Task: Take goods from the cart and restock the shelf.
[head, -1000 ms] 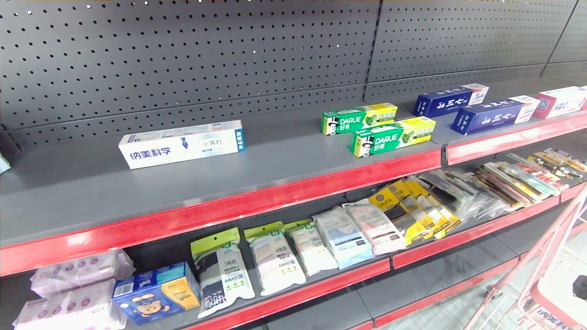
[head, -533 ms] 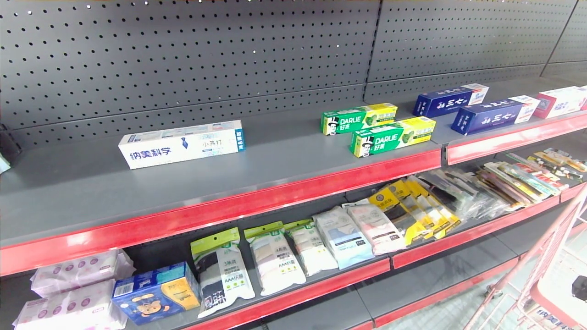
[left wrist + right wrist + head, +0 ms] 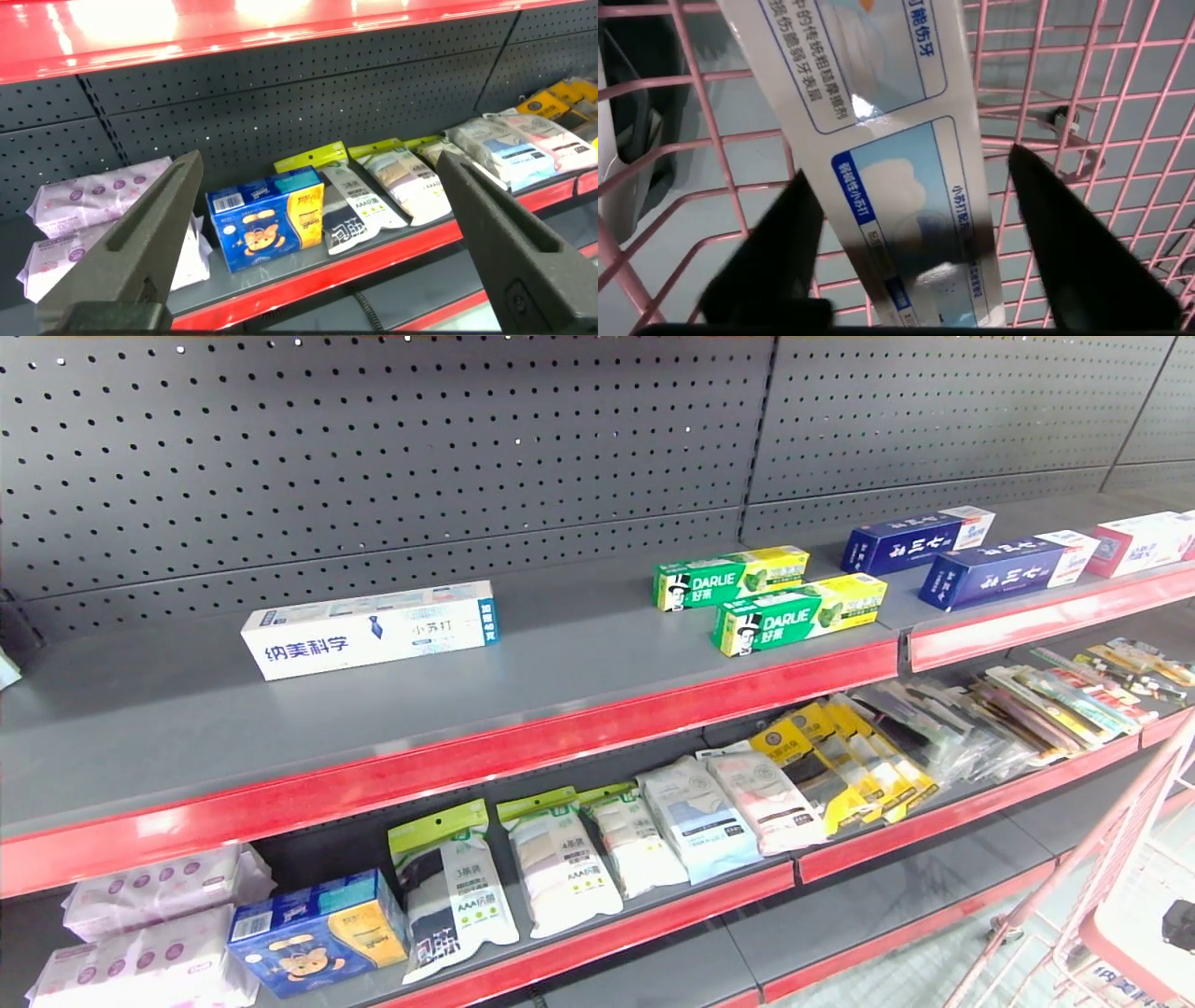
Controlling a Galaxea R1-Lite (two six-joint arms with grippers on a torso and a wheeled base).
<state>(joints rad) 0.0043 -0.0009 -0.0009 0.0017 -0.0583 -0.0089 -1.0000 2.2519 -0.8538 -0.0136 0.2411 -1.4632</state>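
Observation:
In the right wrist view my right gripper (image 3: 910, 233) hangs inside the pink wire cart (image 3: 1120, 112), open, one dark finger on each side of a long white and blue toothpaste box (image 3: 878, 112). A small gap shows on one side of the box. In the head view a matching white toothpaste box (image 3: 369, 630) lies on the grey upper shelf (image 3: 187, 728). My left gripper (image 3: 318, 271) is wide open and holds nothing, level with the lower shelf.
Green boxes (image 3: 798, 609) and blue boxes (image 3: 1004, 569) lie further right on the upper shelf. The lower shelf holds tissue packs (image 3: 98, 201), a blue carton (image 3: 264, 219) and bagged goods (image 3: 560, 868). The cart (image 3: 1111, 868) stands at the lower right. Bare shelf lies around the white box.
The dark part of my right arm at the head view's lower right edge has hardly moved. Nothing on the shelves has moved.

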